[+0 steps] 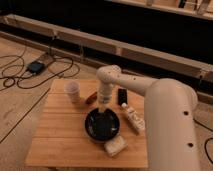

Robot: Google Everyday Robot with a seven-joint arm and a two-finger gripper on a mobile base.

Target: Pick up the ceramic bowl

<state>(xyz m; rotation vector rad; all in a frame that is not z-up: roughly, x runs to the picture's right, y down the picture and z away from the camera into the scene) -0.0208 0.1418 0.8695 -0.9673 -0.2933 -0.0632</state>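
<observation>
The ceramic bowl (95,131) stood on the surface (57,137), right of the cup (73,91) and nearer the camera. My claw (104,109) hung right of the cup, at the bowl's far rim; released or clenched, I could not tell.

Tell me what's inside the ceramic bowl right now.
Only the gripper, reaching down into the ceramic bowl near its back rim. The rest of the inside shows only dark glaze; whatever lies under the gripper is hidden.

- I see the round, glossy black ceramic bowl (102,127) sitting mid-way on the wooden slatted surface (57,137).
- The gripper (104,111) hangs over the bowl's rear rim.
- The small whitish cup (73,91) stands behind-left of the bowl.
- The pale rectangular block (115,146) lies just before the bowl, slightly right.
</observation>
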